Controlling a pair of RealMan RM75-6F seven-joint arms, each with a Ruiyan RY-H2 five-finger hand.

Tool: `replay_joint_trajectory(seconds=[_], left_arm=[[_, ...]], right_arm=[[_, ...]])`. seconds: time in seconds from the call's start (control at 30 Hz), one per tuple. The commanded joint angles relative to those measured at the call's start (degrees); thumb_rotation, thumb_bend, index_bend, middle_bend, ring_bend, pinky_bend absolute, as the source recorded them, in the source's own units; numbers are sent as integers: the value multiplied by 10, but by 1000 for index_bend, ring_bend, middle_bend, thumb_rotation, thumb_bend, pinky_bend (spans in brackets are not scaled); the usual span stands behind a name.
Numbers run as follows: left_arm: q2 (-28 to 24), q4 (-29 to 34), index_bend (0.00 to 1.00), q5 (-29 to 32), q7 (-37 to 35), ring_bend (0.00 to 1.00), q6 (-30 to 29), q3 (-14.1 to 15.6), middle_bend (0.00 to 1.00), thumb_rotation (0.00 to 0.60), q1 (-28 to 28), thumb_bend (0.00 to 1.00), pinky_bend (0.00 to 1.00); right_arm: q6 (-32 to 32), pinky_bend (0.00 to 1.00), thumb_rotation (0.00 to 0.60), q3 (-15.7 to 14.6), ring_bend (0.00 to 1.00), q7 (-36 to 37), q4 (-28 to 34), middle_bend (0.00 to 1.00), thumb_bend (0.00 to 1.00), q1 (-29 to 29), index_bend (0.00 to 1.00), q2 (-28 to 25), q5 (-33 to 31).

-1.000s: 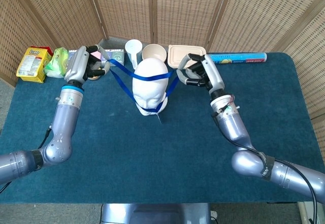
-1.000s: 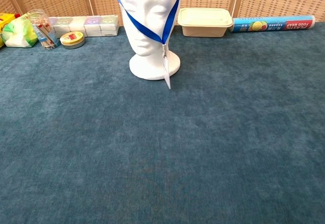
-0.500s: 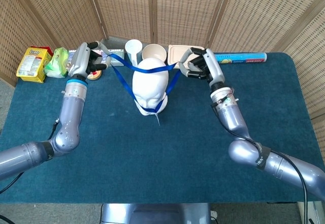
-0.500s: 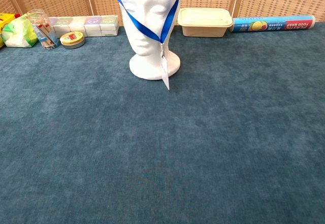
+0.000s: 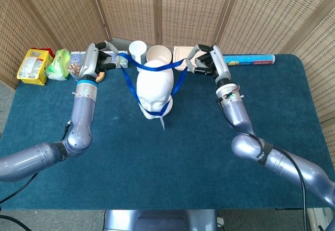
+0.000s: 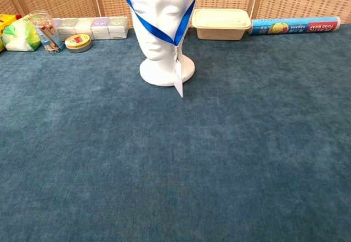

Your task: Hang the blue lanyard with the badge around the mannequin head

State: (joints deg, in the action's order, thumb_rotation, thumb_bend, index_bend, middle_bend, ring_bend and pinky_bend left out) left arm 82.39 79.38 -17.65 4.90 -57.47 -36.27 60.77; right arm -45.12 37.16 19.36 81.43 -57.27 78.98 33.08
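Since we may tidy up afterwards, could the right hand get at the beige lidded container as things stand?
Probably not yet: the right hand hovers right beside the container, but it is holding the blue lanyard stretched over the mannequin head.

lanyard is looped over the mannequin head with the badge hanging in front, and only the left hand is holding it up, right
Not quite: both hands hold it. In the head view the left hand and the right hand each hold a side of the blue lanyard stretched over the mannequin head. The badge does hang in front.

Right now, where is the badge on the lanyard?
In the chest view the badge hangs at the front of the mannequin head, below its chin, over the right side of the base.
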Motion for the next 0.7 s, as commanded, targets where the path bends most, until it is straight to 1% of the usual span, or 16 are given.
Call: replay_joint_trajectory(seconds=[0.03,0.2,0.4,0.57,0.7], left_arm=[[5,-6,639,5,5,1000,-1,-1,1000,600,3,453,1000],[11,-19,639,10,12,1000,-3,-4,1000,600,9,453,1000],[20,-31,639,4,9,1000,-5,-8,1000,600,9,448,1000],[26,-36,639,-6,1,1000,-5,-11,1000,600,6,446,1000],[35,-45,640,-27,-15,1000,-12,-14,1000,600,2,445,1000]], right_arm=[[10,1000,600,-2,1000,-3,-14,1000,496,-6,693,4,-6],[23,1000,600,-4,1000,-4,-33,1000,495,-13,694,10,-12],[32,1000,600,3,1000,6,-55,1000,489,-20,693,18,-9],[40,1000,600,2,1000,9,-67,1000,486,-22,693,23,-7],[44,1000,600,11,1000,23,-70,1000,482,-22,693,25,1]])
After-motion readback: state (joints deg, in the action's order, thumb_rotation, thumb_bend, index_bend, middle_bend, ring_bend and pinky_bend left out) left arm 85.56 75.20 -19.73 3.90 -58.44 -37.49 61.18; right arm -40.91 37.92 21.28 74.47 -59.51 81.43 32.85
